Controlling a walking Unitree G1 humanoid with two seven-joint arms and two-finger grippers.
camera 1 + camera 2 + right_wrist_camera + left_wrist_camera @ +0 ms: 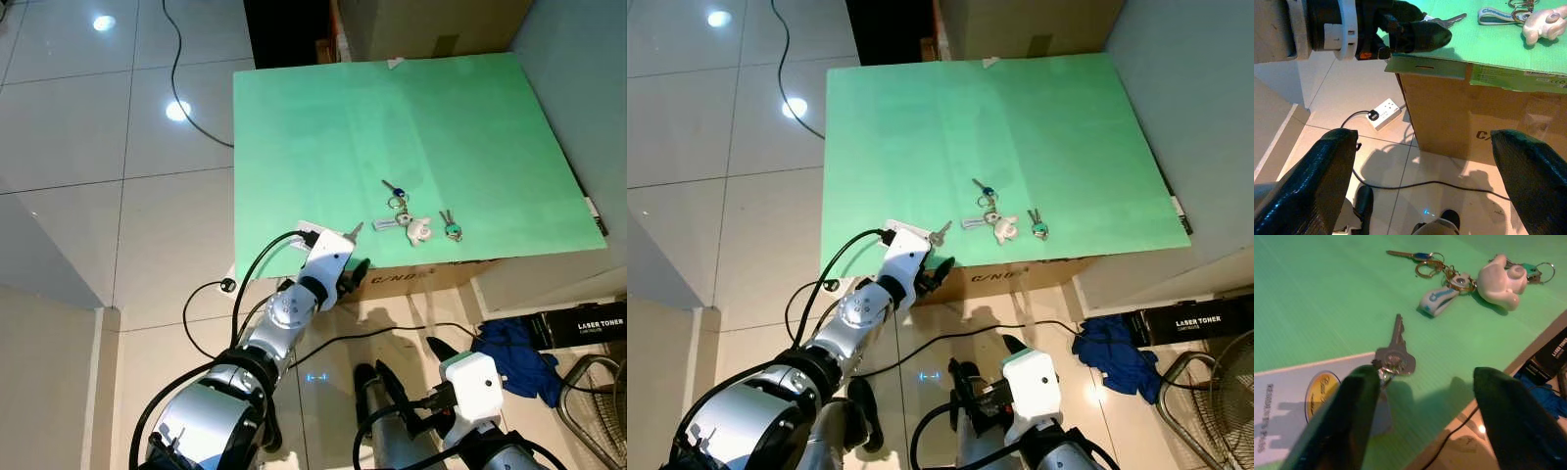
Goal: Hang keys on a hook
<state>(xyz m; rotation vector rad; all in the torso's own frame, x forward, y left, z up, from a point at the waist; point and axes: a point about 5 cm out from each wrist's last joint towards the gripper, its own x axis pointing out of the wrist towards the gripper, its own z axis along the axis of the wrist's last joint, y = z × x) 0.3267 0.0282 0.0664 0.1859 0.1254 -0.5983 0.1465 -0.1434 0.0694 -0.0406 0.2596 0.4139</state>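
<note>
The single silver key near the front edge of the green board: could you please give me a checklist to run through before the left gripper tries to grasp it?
1. Left gripper open: ok, the fingers stand wide apart.
2. Single silver key within the fingers' span: not ok, it lies by one finger, off centre.
3. Key free to lift: ok, it lies flat on the green board, its ring at the white card.
4. Key bunch with the white figurine out of the way: ok, it lies apart, further along the board.
5. Right gripper out of the way: ok, open, in front of the board and higher than its top.
6. Hook located: cannot tell.
</note>
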